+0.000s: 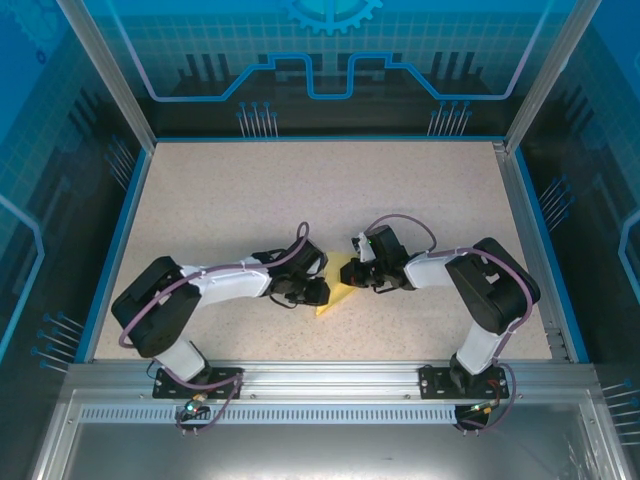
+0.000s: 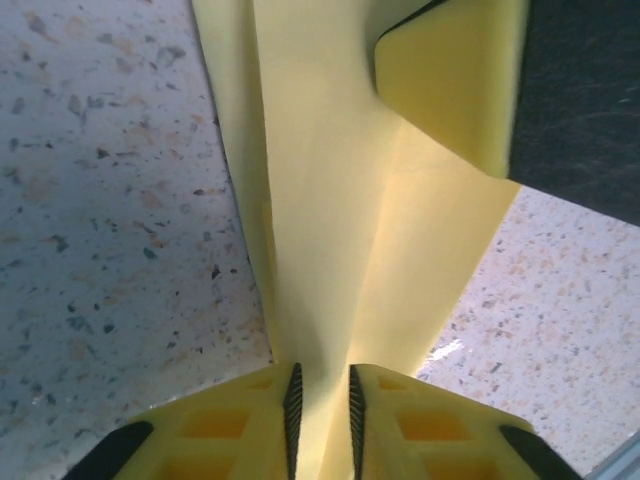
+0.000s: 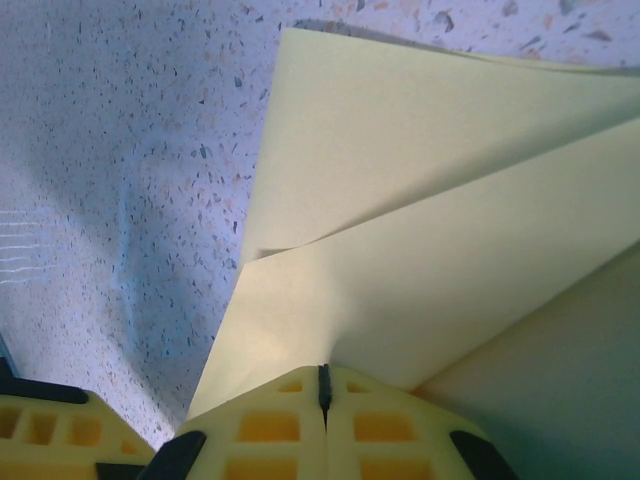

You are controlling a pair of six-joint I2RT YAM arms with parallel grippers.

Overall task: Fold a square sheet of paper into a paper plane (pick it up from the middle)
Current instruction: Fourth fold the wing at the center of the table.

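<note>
I have the square sheet of paper resting on the speckled table between the 2 arms, already creased into layered flaps rather than lying flat.

The right gripper is pressed together on the sheet's edge. In the right wrist view the seam between its fingers is tight and the paper fans out from it.

The left gripper is less certain. From its own wrist camera the jaws stand narrowly apart with a ridge of paper running through the gap, and I cannot tell whether the pads are biting or only bracketing it.

That loose side is my main worry:

1. If the left side is not gripping, any pull from the right would drag the sheet out and skew the fold line.
2. If both are gripping, moving the arms apart could tear thin paper at the pinch points.
3. Moving them together would buckle the sheet and add stray creases.
4. The 2 grippers sit very near each other, with a right finger showing at the far right of the left wrist view, so a careless rotation could knock the fingers together.
</note>
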